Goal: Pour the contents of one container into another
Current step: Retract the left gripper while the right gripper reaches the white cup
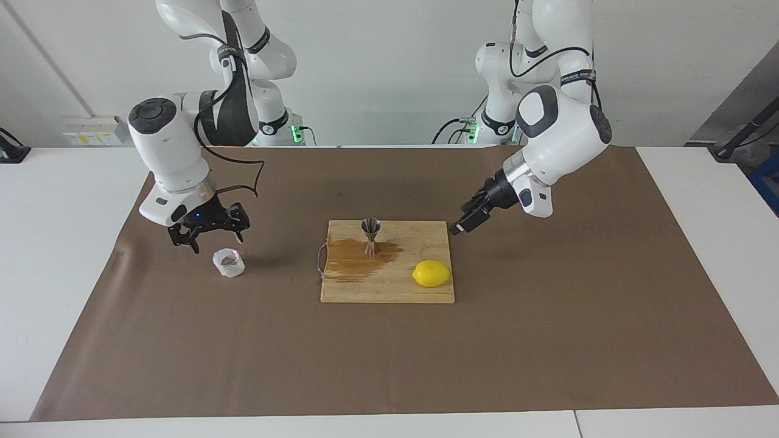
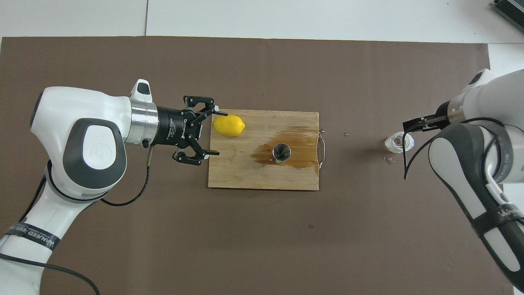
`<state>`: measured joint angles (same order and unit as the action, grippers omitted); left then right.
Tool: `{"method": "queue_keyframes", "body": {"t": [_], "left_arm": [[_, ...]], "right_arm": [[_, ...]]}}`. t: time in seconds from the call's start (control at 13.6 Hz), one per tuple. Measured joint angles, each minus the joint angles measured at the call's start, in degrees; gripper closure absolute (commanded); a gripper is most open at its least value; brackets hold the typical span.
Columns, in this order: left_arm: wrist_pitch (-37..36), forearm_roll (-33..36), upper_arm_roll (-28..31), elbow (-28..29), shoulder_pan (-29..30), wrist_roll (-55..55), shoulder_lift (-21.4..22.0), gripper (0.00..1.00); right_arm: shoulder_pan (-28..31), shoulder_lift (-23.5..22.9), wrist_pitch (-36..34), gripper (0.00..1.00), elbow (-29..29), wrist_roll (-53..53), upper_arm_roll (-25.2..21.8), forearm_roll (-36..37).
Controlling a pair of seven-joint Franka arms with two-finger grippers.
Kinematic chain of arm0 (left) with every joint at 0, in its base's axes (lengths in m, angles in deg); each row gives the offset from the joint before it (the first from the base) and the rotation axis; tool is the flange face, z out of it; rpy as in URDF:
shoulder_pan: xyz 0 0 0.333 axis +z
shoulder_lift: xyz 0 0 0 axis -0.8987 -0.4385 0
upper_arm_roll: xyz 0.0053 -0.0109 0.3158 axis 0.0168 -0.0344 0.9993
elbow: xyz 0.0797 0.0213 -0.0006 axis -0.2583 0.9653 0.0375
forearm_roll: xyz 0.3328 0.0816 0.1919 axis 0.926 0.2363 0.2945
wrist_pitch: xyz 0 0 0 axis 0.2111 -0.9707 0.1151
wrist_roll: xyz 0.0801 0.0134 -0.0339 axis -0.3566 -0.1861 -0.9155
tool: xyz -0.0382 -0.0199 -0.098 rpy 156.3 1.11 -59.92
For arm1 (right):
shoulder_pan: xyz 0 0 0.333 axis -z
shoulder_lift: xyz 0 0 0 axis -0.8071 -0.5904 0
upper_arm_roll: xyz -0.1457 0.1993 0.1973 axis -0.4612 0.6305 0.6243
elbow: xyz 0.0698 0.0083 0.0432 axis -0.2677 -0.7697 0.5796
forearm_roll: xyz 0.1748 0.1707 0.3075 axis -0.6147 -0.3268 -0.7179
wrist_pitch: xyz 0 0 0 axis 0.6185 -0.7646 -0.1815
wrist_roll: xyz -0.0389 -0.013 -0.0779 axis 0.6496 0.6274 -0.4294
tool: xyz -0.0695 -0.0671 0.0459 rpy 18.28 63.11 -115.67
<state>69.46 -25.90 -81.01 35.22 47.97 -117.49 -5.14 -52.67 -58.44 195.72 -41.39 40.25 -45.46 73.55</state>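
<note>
Facing view — crinkled translucent cup (image 1: 229, 263), hourglass steel jigger (image 1: 370, 235) on wooden board (image 1: 389, 286).

Right claw (image 2: 409, 125) largely covered by own arm in overhead view; only dark tip seen above cup (image 2: 399, 142). Part of cup rim masked by that tip and by black cable. Cup contents seen only as brownish patch, kind not determinable. Jigger (image 2: 281, 152) seen from above as round mouth only; waist and lower cone hidden. Both arms cut off by picture edges in overhead view. Bench (image 1: 700, 182) corners at near end cut off by picture edges in facing view.
</note>
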Motion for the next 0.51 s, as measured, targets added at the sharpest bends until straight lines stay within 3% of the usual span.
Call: {"method": "queue_keyframes", "body": {"t": [0.37, 0.51], "left_arm": [[0.30, 6.28, 0.10, -1.54, 0.31, 18.66, -0.03, 0.00], [0.57, 12.57, 0.12, -2.22, 0.72, 24.34, -0.02, 0.00]], "right_arm": [[2.30, 0.02, 0.09, 0.00, -0.07, 22.26, -0.15, -2.23], [2.68, 0.01, 0.08, 0.00, -0.32, 28.35, -0.19, -2.53]]}}
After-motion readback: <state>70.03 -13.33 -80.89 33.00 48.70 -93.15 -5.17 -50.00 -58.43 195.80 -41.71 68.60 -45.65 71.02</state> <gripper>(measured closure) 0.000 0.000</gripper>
